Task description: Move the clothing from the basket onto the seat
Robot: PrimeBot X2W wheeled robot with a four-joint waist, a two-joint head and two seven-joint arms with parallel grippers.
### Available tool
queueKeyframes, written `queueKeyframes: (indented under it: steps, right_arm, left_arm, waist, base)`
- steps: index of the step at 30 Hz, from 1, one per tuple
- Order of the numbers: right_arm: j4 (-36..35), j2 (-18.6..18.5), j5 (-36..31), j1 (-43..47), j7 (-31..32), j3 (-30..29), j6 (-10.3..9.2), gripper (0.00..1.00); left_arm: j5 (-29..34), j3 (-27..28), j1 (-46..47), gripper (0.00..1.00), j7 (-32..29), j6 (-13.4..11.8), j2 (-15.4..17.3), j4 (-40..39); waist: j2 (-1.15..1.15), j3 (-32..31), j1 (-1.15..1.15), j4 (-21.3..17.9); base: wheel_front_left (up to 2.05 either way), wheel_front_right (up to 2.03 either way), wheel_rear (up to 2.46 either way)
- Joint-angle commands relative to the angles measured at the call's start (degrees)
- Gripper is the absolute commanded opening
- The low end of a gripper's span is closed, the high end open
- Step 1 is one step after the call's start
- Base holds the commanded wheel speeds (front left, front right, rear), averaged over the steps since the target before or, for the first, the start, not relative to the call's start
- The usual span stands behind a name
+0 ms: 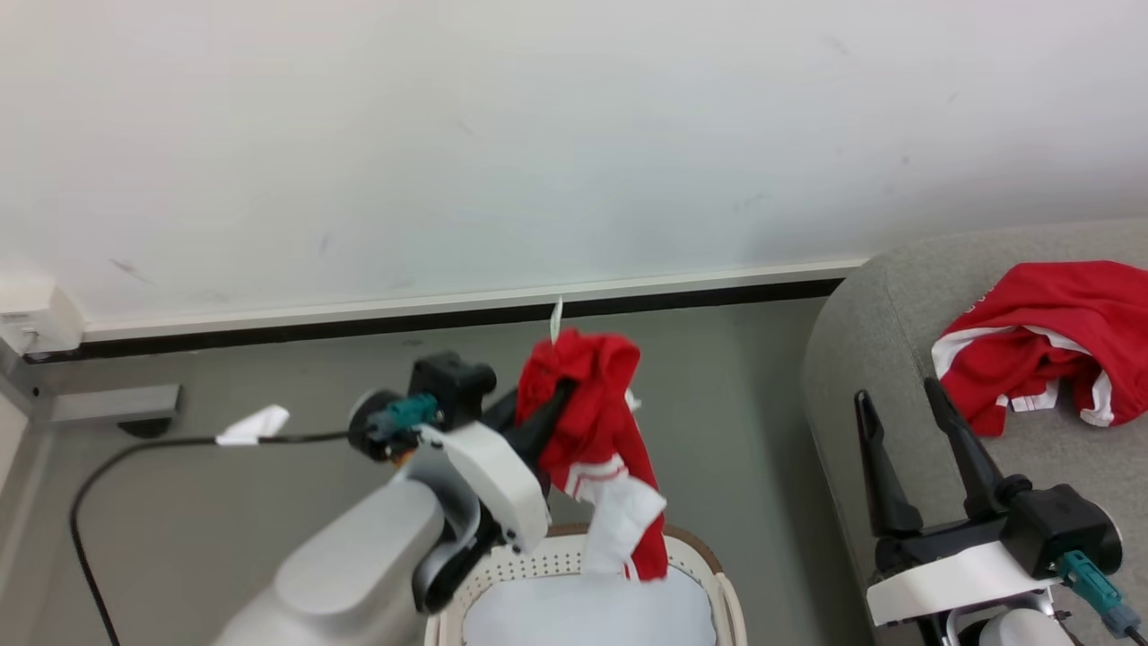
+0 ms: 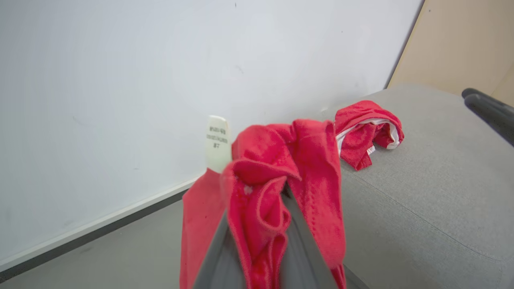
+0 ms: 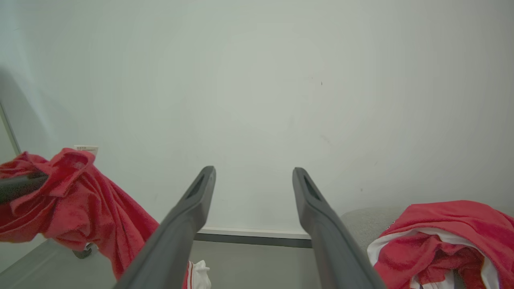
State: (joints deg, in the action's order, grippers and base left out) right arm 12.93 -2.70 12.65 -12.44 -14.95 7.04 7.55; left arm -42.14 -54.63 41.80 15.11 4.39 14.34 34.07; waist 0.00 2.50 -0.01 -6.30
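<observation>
Nearest, at the lower edge of the head view, the basket (image 1: 695, 541) is seen in part, with a plain white pad (image 1: 583, 615) lying in it; no red fabric is made out inside the part that shows. Just above the rim, the left gripper (image 1: 563, 388) is closed on a red garment (image 1: 592, 422), which is pinched near its bunched top between the two dark fingers. The rest hangs down, and its white-trimmed lower end is seen against the basket's rim; whether it touches cannot be told. A white care label (image 1: 556, 320) stands up from the bunched top. To the right, the right gripper (image 1: 897, 392) is held wide open with nothing between its fingers, at the near edge of the seat (image 1: 852, 350). Further back on the cushion, a second garment (image 1: 1045, 345), red with white trim, is already laid in a crumpled heap. Beyond lie the grey floor (image 1: 735, 395) and the white wall (image 1: 574, 135).

The step in hand is judged to be the carry of the held garment from basket to seat. For the next move, the hanging end must be raised clear of the rim, the garment swung rightward over the cushion, and the fingers parted only once the fabric is above the upholstery, so that nothing is dropped on the floor between
</observation>
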Motion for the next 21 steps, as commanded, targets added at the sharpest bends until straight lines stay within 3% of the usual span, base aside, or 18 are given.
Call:
queueKeyframes:
  steps: [1, 14, 21]
  right_arm:
    - [0.3, -0.1, 0.5, 0.9, -0.1, 0.6, -0.13, 1.0]
    - [1.1, -0.2, 2.2, 0.2, -0.1, 5.6, -0.13, 1.0]
    - [1.5, -0.1, 2.3, -0.2, -0.1, 8.8, -0.13, 1.0]
  left_arm:
    - [0.7, 1.2, 1.1, 0.0, 0.0, -0.5, 1.1, -2.6]
    - [0.0, 5.6, 3.9, 0.0, -1.5, -5.6, 6.1, -19.2]
    - [-0.2, 5.3, 1.7, 0.0, -2.2, -7.4, 7.1, -23.3]
  waist:
    - [0.0, -0.4, 0.01, 0.5]
    - [0.0, -0.7, 0.01, 1.0]
    - [0.0, -0.9, 0.01, 1.0]
  base:
    - [0.0, 0.0, 0.0]
    - [0.0, 0.0, 0.0]
    - [0.0, 0.0, 0.0]
